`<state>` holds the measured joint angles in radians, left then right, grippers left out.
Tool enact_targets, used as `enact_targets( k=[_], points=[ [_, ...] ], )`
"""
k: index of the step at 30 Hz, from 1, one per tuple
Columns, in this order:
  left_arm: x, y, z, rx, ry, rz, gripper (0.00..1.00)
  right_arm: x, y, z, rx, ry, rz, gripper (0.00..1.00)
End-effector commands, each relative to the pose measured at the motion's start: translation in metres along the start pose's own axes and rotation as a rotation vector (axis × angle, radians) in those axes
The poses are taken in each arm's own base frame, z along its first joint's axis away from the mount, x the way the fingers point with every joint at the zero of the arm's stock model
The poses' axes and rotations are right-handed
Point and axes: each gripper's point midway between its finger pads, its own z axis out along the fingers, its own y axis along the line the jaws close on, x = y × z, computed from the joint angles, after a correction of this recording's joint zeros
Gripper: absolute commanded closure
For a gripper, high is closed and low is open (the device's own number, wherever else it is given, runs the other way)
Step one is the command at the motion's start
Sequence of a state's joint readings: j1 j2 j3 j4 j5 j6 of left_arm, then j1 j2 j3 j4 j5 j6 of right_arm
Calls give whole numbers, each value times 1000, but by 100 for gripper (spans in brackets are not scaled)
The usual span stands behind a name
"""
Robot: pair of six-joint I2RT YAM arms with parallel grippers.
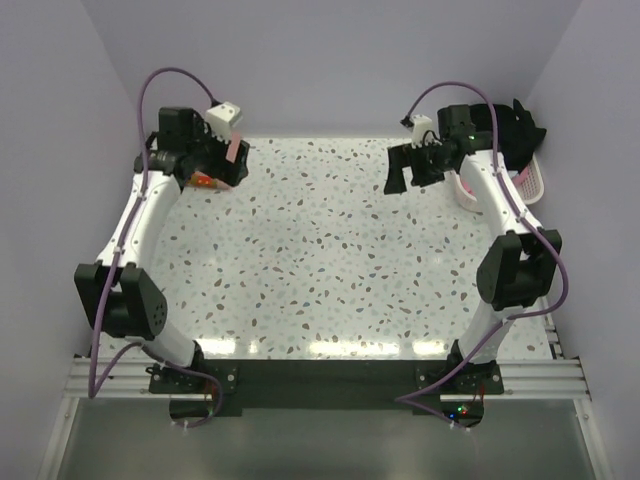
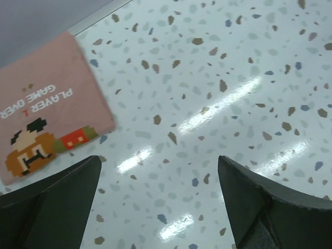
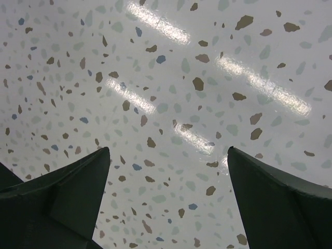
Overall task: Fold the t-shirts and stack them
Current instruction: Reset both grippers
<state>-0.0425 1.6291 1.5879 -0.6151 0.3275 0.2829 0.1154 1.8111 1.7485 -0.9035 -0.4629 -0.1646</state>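
Note:
A folded dusty salmon-pink t-shirt (image 2: 49,98) with a "PLAYER 1 GAME OVER" pixel print lies flat at the table's far left corner. My left gripper (image 2: 158,202) hovers open just beside it, and only bare table shows between its fingers. In the top view the shirt (image 1: 237,151) shows only as small patches past the left gripper (image 1: 228,170). My right gripper (image 3: 168,197) is open over bare terrazzo, a little right of the middle in the top view. A black t-shirt (image 1: 515,125) is heaped over the basket, with a strip of brighter pink cloth (image 1: 466,189) at the basket's near side.
The lattice basket (image 1: 532,184) stands at the far right corner, behind my right arm. Purple walls close the table in at the back and on both sides. The speckled table (image 1: 320,260) stretches between the two arms.

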Motion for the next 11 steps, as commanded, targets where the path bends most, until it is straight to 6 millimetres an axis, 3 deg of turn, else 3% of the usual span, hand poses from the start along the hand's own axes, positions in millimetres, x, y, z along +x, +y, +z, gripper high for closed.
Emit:
enact_targets(
  k=[1,2,3,5,6,7,11],
  points=[
    [33,-38,-4,79,35,-24,0,-15,4,-12,7,-64,9,1],
    [37,-45,-5,91,27,-17,0,-10,3,-12,11,-55,17,1],
    [55,-59,-3,119,57,-32,0,-7,5,-17,17,-61,14,1],
    [63,-71,-8,139,55,-35,0,13,6,-16,19,-23,23,1],
    [79,-81,-7,160,87,-50,0,17,9,-23,25,-29,15,1],
    [81,-85,-8,157,81,-48,0,33,10,-20,23,3,23,1],
    [96,-94,-8,158,88,-53,0,57,15,-27,34,22,19,1]
  ],
)
